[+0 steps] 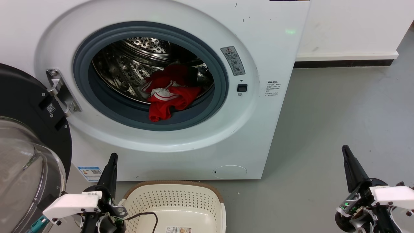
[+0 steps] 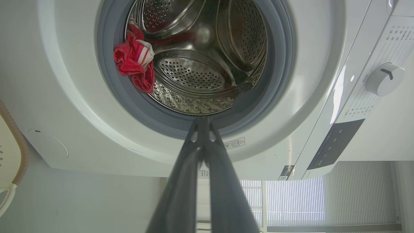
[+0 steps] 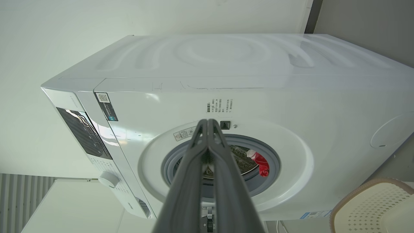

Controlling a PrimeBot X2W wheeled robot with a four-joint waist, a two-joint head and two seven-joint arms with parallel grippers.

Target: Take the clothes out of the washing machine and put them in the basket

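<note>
- The left fingers (image 1: 110, 171) are being held pressed together, tips touching, with nothing being carried between them. The right fingers (image 1: 352, 168) are being held the same way, closed and empty.
- Just beside the left fingers, on the side toward the right fingers, the basket (image 1: 174, 183) is being kept on the floor (image 1: 323, 113). No garment is being shown in the part of it in view.
- Ahead of and above both sets of fingertips, the washing machine (image 1: 275, 48) is being faced. Its door (image 1: 19, 129) is being left swung open on the outer side of the left fingers.
- The clothes (image 1: 168, 97) are being seen as a red bundle with white trim, well apart from both sets of fingers. The bundle is lying at the front of the drum (image 1: 129, 64), and one fold is hanging onto the grey rubber ring (image 1: 113, 110).
- In the left wrist view the clothes (image 2: 134, 64) are being shown off to the left of the fingers' line. In the right wrist view they (image 3: 260, 161) are being shown right of the fingertips.
- The step being judged in hand is the first reach, as nothing appears to be unloaded yet.
- For the next move, one pair of fingers is probably needing to be opened and steered through the ring. It would then be closed on the hanging fold, which is likely to sag and drag on the ring.
</note>
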